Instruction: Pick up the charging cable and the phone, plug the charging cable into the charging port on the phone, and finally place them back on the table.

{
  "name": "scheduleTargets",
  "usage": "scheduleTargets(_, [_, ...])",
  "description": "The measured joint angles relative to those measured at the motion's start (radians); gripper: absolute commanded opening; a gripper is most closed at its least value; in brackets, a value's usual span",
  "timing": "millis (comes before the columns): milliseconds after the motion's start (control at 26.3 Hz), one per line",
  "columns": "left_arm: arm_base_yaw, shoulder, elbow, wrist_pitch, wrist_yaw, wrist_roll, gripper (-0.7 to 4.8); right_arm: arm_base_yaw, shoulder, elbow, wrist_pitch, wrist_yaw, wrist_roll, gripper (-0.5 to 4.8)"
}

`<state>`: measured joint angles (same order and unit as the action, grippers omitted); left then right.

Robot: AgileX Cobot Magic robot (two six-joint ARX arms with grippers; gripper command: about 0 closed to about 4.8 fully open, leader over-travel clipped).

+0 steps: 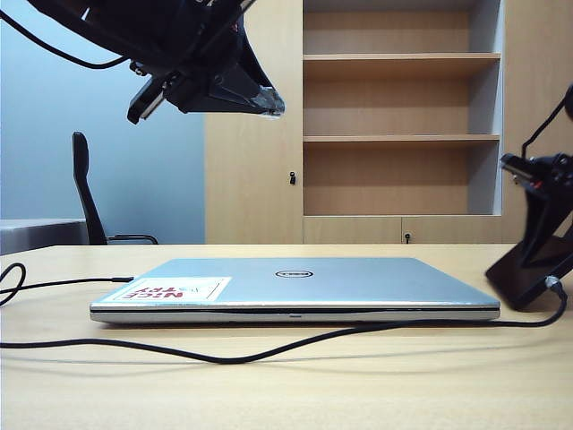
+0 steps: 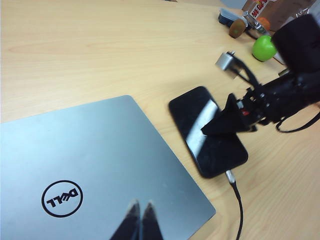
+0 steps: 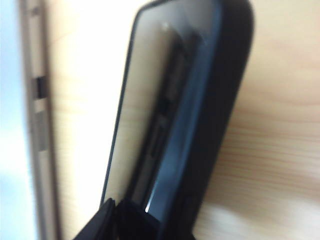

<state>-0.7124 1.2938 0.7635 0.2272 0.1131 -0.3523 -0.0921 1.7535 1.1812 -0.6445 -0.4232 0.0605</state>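
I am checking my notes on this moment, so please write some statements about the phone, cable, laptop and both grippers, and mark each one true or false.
1. The charging cable is plugged into the phone. True.
2. The phone lies on top of the laptop. False: it lies on the table beside the laptop.
3. The left gripper is shut and holds nothing, above the laptop. True.
4. The laptop lid is open. False: it is closed.
5. The right gripper is at the phone. True.

"dell" logo on silver laptop lid [image 2: 90,165]
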Motion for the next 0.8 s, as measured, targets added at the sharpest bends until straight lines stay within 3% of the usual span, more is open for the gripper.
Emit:
scheduleTargets(418, [0.010,-0.005,0.000,-0.013,0.000,0.000,-0.06,-0.003,-0.101,0.154,-0.063,0.067,-0.035,1.32])
scheduleTargets(494, [0.011,-0.015,0.000,-0.032,0.000,0.001,-0.06,-0.003,-0.096,0.164,-0.091,0.070,-0.036,0.98])
scheduleTargets(570, [0.011,-0.035,0.000,-0.060,0.000,0.024,-0.06,-0.003,-0.096,0.186,-0.133,0.072,-0.037,0.06])
scheduleTargets(799, [0.053,-0.178,0.000,-0.169,0.002,0.047,-0.06,0.017,-0.243,0.200,-0.166,0.103,-0.039,-0.05])
